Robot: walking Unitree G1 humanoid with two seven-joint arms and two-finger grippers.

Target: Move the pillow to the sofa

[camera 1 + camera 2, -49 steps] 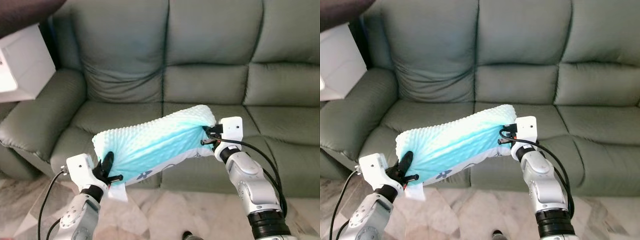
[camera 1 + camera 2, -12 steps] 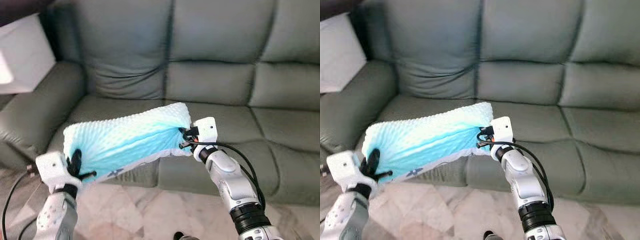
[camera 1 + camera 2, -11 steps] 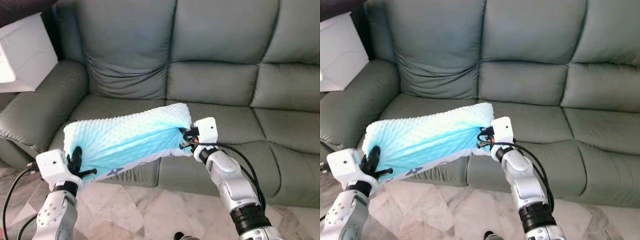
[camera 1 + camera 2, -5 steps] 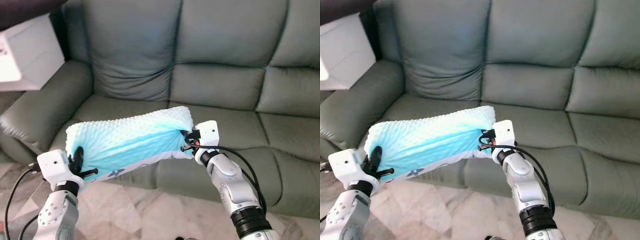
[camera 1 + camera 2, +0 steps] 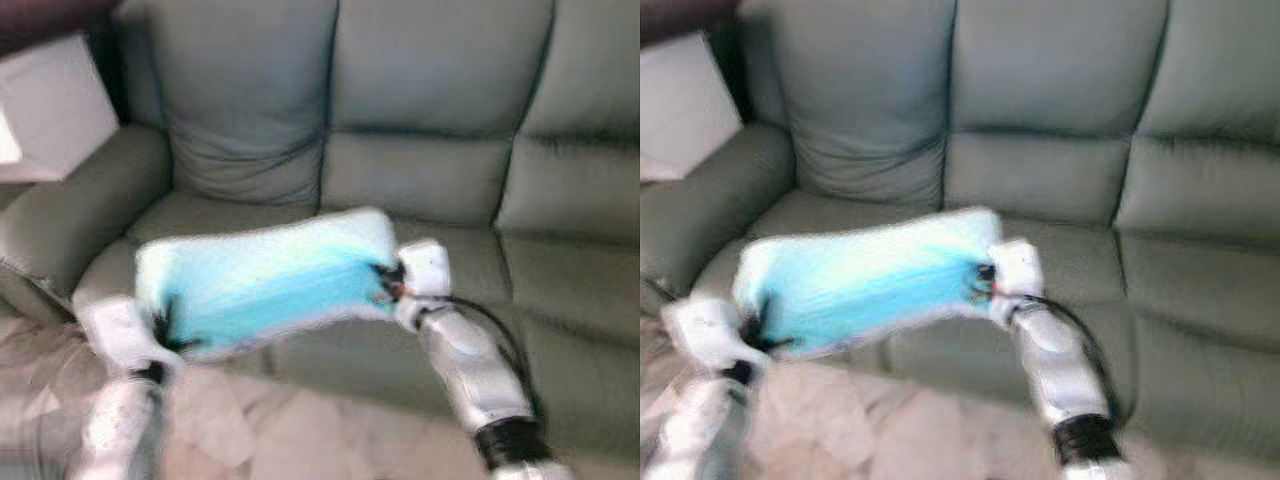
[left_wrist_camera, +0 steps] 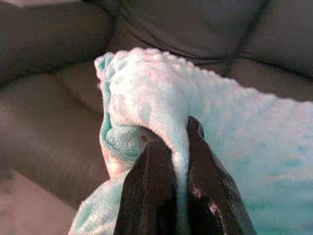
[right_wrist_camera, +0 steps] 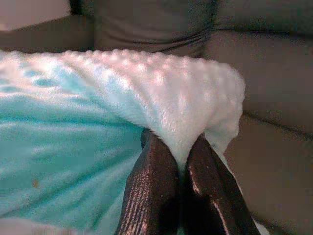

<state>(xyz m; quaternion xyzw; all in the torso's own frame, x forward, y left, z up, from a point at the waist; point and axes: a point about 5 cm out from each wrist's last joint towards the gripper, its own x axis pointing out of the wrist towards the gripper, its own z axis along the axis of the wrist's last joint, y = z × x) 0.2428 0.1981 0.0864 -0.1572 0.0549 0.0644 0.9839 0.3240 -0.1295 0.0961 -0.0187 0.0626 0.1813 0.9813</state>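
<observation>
Since half a second ago camera blur and a shifted view are new, while wrist views show left gripper [image 6: 180, 161] and right gripper [image 7: 182, 161] pinching the pillow [image 5: 265, 275] before the sofa [image 5: 430, 180].

Turquoise dimpled pillow [image 5: 265, 280]; grey-green sofa [image 5: 430, 120]; black-fingered end effectors

- Two silver, segmented metal arms, blurred in the head views; the right arm [image 5: 468, 365] ends in a dark band near its base.
- A white boxy wrist block sits on each arm.
- A black cable loops along the right arm.
- Left gripper [image 6: 180, 147] and right gripper [image 7: 180, 161]: long black fingers, faintly textured.
</observation>
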